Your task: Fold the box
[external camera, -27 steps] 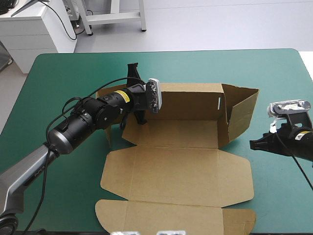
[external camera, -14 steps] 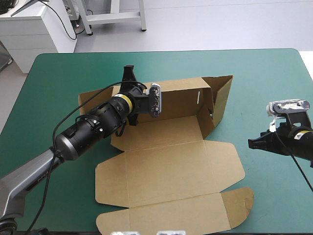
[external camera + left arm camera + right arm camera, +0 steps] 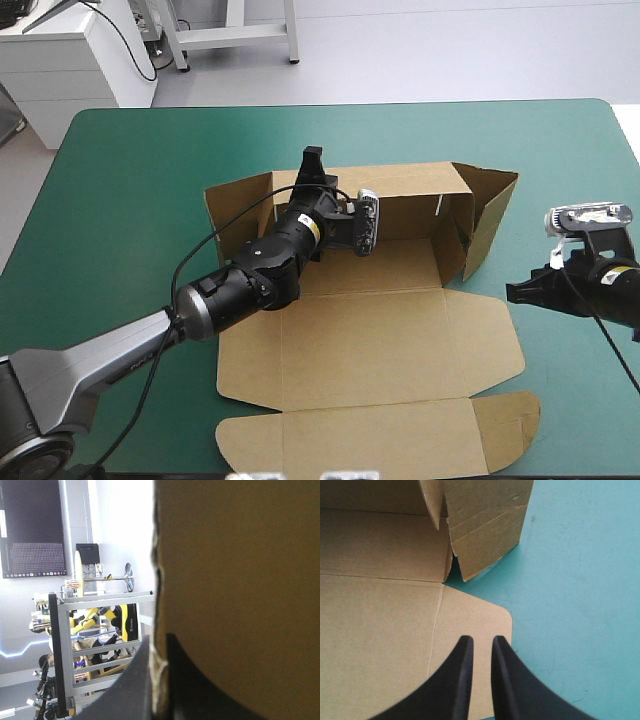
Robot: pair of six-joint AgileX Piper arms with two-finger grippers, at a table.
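Observation:
The brown box (image 3: 370,350) lies open on the teal-green cover, its lid and front flaps flat toward the near edge. Its back wall (image 3: 400,195) and right side wall (image 3: 490,215) stand raised, and a left flap (image 3: 235,205) leans outward. My left gripper (image 3: 313,172) is shut on the back wall's top edge, left of its middle. In the left wrist view the board (image 3: 240,580) fills the space ahead, its edge between my gripper's (image 3: 159,665) fingers. My right gripper (image 3: 515,293) hovers at the lid's right corner, slightly open and empty (image 3: 479,642). The right side wall (image 3: 485,525) stands ahead of it.
Bare teal-green cover (image 3: 130,180) lies left of and beyond the box, and more shows to the right (image 3: 575,580). A white cabinet (image 3: 70,60) stands past the table's far left corner. The box's front flap (image 3: 380,445) reaches close to the near edge.
The box first slid left and turned, then came back right and squared up. My left gripper has travelled right with the back wall. The right gripper has stayed put.

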